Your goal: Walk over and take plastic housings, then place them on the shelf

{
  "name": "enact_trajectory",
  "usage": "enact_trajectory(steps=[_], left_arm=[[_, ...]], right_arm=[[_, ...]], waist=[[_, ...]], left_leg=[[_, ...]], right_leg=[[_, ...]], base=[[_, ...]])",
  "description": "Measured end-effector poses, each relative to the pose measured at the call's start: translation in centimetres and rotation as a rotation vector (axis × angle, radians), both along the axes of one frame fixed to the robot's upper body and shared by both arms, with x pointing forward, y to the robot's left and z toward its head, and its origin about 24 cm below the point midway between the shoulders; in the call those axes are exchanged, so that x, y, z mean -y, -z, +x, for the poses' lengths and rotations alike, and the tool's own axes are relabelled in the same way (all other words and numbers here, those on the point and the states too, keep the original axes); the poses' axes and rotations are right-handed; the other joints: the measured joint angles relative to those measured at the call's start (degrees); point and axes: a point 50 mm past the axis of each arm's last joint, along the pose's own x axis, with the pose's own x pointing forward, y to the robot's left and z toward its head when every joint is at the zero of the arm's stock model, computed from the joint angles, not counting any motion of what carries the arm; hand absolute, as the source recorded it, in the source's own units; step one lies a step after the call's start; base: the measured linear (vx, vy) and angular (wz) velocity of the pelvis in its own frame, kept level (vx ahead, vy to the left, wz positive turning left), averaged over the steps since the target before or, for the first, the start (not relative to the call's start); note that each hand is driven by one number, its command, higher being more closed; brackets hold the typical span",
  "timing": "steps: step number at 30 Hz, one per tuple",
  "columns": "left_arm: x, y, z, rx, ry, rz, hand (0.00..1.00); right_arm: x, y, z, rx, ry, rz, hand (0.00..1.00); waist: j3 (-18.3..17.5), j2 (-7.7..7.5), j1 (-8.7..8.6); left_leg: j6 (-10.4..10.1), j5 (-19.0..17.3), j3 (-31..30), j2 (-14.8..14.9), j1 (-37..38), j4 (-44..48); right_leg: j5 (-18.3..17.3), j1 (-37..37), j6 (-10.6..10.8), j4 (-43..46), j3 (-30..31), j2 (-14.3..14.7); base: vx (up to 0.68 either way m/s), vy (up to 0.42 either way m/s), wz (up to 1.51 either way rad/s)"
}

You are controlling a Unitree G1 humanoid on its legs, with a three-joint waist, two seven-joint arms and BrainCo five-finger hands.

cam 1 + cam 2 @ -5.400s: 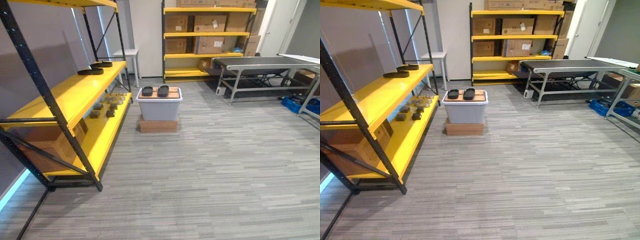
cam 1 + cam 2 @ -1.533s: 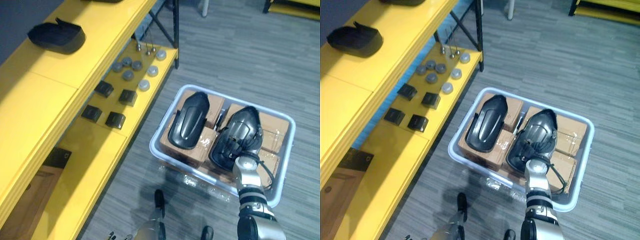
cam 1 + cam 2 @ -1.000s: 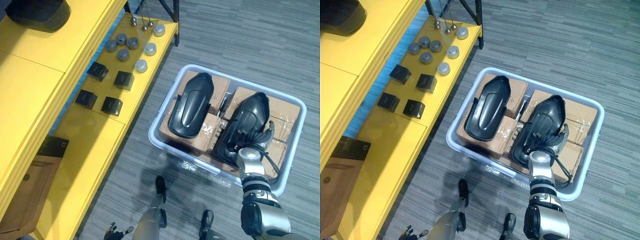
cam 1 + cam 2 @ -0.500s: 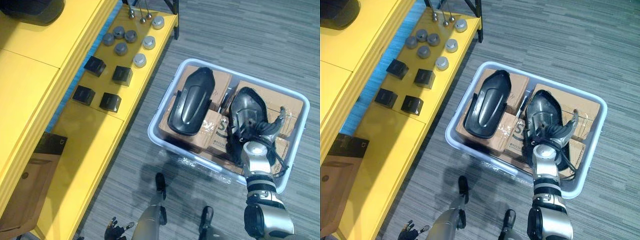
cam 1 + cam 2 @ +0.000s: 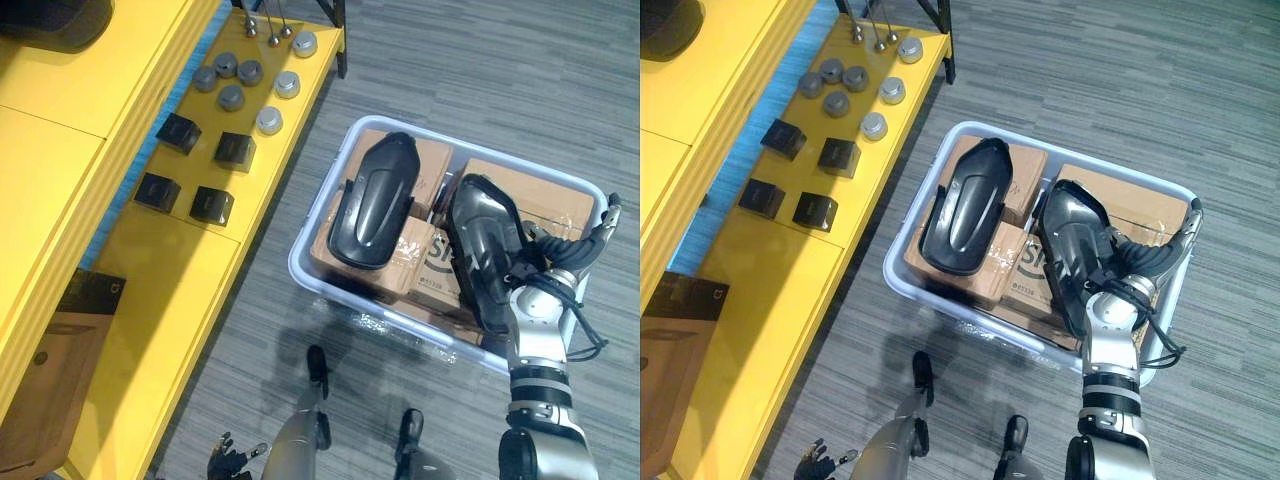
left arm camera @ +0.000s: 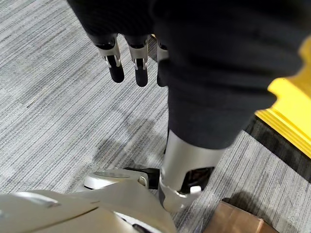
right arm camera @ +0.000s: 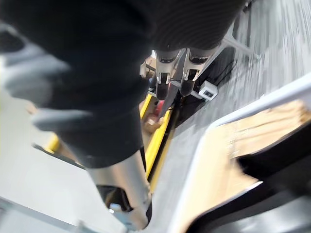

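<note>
Right housing (image 5: 482, 248) lies on the boxes, still in bin (image 5: 297, 270); my right hand (image 5: 556, 268) alongside, fingers splayed, not clamped. Wrap thumb under rim before lifting. Left hand (image 5: 228, 462) hangs relaxed.

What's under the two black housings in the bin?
Taped cardboard boxes fill the white bin and carry both black housings. What the boxes hold, and the bin's floor, are covered.
</note>
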Motion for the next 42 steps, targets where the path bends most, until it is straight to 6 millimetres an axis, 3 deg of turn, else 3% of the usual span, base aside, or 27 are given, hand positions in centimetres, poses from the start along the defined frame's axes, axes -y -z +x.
enact_trajectory(steps=[4, 8, 9, 12, 19, 27, 29, 33, 34, 36, 42], left_arm=[[0.2, -0.1, 0.3, 0.017, -0.002, -0.013, 0.0], [0.5, -0.3, 0.9, 0.032, 0.026, -0.018, 0.0], [0.8, -0.4, 1.2, 0.038, 0.036, -0.022, 0.0], [1.0, -0.3, 1.4, 0.031, 0.043, -0.035, 0.0], [1.3, -0.8, 2.5, 0.062, 0.05, -0.052, 0.0], [3.1, -2.0, 4.1, 0.143, 0.103, -0.078, 0.0], [4.1, -3.3, 4.9, 0.231, 0.115, -0.109, 0.0], [5.4, -8.8, 6.4, 0.526, 0.149, -0.162, 0.0], [5.6, -11.1, 6.8, 0.638, 0.159, -0.17, 0.0], [5.6, -13.3, 7.3, 0.734, 0.179, -0.169, 0.0], [6.3, -17.7, 8.1, 0.913, 0.261, -0.152, 0.0]], right_arm=[[2.4, -0.2, 1.8, -0.235, -0.007, -0.072, 0.0], [3.6, -0.6, 2.2, -0.375, -0.01, -0.133, 0.0], [4.3, -0.6, 2.0, -0.417, 0.002, -0.158, 1.0], [4.7, -1.6, 2.2, -0.486, -0.01, -0.263, 1.0], [4.2, -1.6, 2.5, -0.643, -0.022, -0.503, 1.0], [3.1, 1.8, 2.7, -0.832, -0.067, -0.594, 1.0], [3.2, 2.1, 2.5, -0.84, -0.061, -0.581, 1.0], [2.7, 4.2, 1.8, -0.833, -0.055, -0.555, 1.0], [2.5, 4.0, 1.6, -0.806, -0.05, -0.575, 1.0], [1.9, 2.9, 1.9, -0.736, -0.048, -0.585, 1.0], [-1.3, 2.8, 1.8, -0.614, -0.1, -0.631, 1.0]], waist=[[0.5, 0.28, 0.44], [0.8, 0.95, 1.25], [1.1, 1.43, 1.66], [1.1, 1.56, 1.56], [1.1, 1.59, 1.31], [1.1, 1.63, 0.85], [1.1, 1.63, 0.42], [0.8, 1.82, -0.44], [0.2, 2.09, -0.56], [-0.3, 2.56, -1.27], [-4.8, 2.17, -1.94]], left_leg=[[0.2, 0.1, -0.6, 0.2, -2.0, 1.0], [0.2, 0.1, -1.4, 0.6, -4.2, 2.0], [0.2, 0.1, -1.7, 0.6, -4.7, 2.3], [0.2, 0.1, -1.7, 0.7, -5.5, 2.6], [0.2, 0.2, -1.8, 0.7, -5.4, 2.6], [0.3, 0.9, -1.2, -0.4, 0.7, -0.3], [0.3, 2.0, -1.4, -0.9, 2.0, -2.2], [0.3, 3.0, -1.7, -2.1, 7.4, -5.5], [0.3, 3.0, -1.7, -2.2, 8.1, -6.0], [0.3, 3.1, -1.7, -2.4, 8.2, -6.0], [0.3, 3.0, -1.8, -2.4, 11.8, -6.0]], right_leg=[[0.0, -1.7, 0.0, 0.8, -0.3, 0.0], [0.0, -3.2, 0.0, 1.1, -0.6, 0.4], [0.0, -3.6, 0.0, 1.4, -0.7, 0.4], [0.0, -4.7, 0.0, 2.1, -0.6, 0.4], [-0.1, -4.7, -0.2, 2.3, -0.6, 0.4], [-1.0, -0.4, 0.0, 2.9, -0.8, -0.7], [-1.3, 0.3, 0.1, 2.9, -0.9, -0.9], [-1.5, 4.9, 0.4, 2.6, -2.0, -1.7], [-1.6, 5.5, 0.6, 2.1, -2.1, -1.9], [-1.6, 6.0, 0.6, 1.5, -2.3, -1.9], [-0.9, 11.0, 1.1, -1.2, -2.4, -1.7]], base=[[0.0, -0.012, 0.05], [0.0, -0.013, 0.03], [0.0, 0.0, 0.0], [0.0, -0.003, -0.01], [0.0, 0.0, 0.0], [0.01, -0.022, 0.02], [0.02, -0.032, 0.1], [0.03, -0.032, 0.1], [0.02, -0.023, 0.07], [0.01, -0.032, 0.04], [0.03, -0.056, 0.02]])
